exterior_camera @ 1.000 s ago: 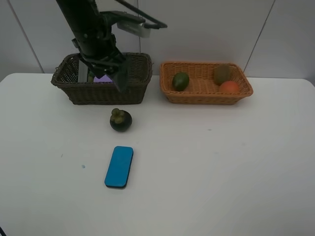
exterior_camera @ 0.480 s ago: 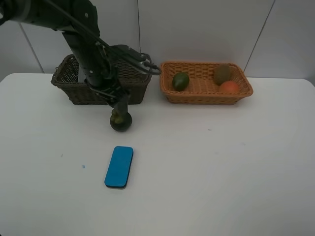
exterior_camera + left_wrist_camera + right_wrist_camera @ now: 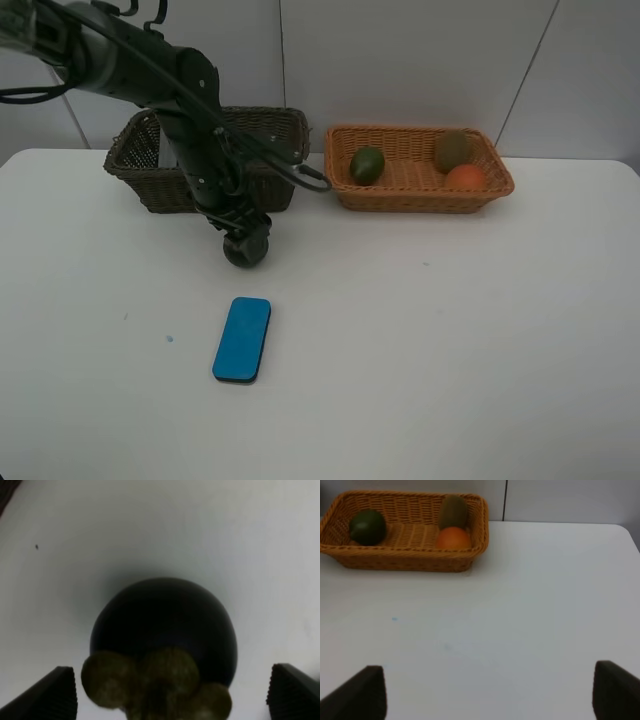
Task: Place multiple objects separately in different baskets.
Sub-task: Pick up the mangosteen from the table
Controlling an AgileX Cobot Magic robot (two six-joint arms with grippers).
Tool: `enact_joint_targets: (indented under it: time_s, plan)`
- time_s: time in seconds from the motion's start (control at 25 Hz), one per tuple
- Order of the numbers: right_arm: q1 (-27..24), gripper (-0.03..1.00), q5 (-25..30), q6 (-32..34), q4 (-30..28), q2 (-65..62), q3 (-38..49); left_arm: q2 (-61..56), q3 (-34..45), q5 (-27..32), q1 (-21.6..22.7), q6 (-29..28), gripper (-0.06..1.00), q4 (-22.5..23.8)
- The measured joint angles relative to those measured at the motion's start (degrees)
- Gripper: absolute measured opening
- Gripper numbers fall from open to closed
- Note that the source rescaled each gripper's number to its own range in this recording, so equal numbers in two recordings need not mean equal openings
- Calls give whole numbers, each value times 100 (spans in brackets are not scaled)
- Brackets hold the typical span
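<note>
Left wrist view, left end effector (image 3: pixel 170 695) spread wide, straddling mangosteen (image 3: pixel 162 630), ungripped

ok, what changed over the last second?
The left arm swung down from over the dark basket and the left gripper now straddles the mangosteen, jaws open on either side, not closed on it. Mangosteen, eraser and the three fruits in the tan basket have not moved. Nothing was picked up or released.
</note>
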Motion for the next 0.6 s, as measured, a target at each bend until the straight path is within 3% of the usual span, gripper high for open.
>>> enact_joint_targets:
  time_s: [0.6]
  plan:
    - [0,100,0,1,0,0,0,338,0,-191,0,44,98,-110]
